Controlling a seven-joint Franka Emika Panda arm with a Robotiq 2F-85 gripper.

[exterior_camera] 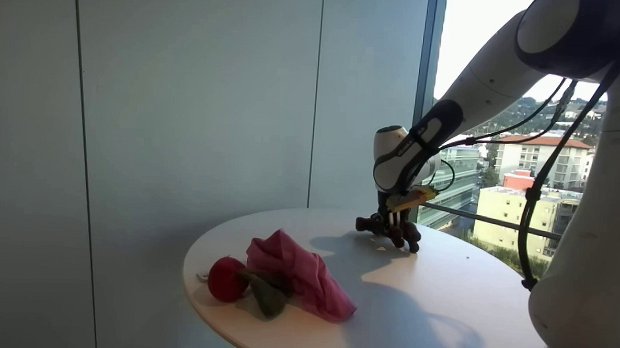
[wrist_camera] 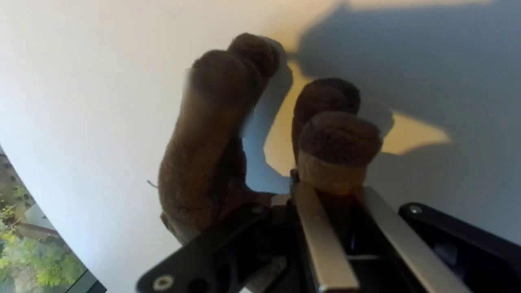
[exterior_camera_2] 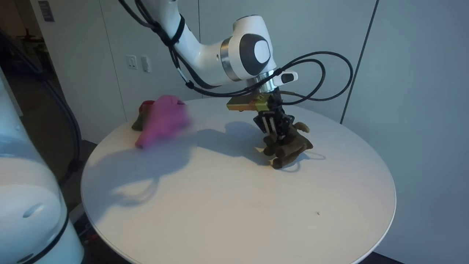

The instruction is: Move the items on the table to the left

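Gripper (wrist_camera: 334,190): nearest in the wrist view — jaws drawn in, one stubby limb of the toy (wrist_camera: 187,175) between them; reads as pinching it.
Toy: brown, under the gripper, toward the far edge of the table (exterior_camera: 441,284) in an exterior view; well apart from the rest. Resting or just lifted: can't tell.
Cloth (exterior_camera: 305,278): pink, bunched, on the table, left of the toy in both exterior views.
Red item (exterior_camera: 226,279): round, beside the cloth, near the table edge.
Green item (exterior_camera: 269,299): just beside both, maybe touching.
Toy step: grasp, probably made. Likely the last one, since cloth, red and green items look placed on the left.
Toy next move: hold the pinch, lift until the loose limbs clear the table, swing left, set down near the cloth without dragging it or rolling the red item, then let go.
Arm (exterior_camera: 489,72): lettering by the wrist, too small to read — no brand to log.
Plaque (exterior_camera_2: 46,11): on the wall (exterior_camera_2: 311,29), upper corner; any writing illegible.
Switches (exterior_camera_2: 132,62): same wall, lower down, no readable marks.
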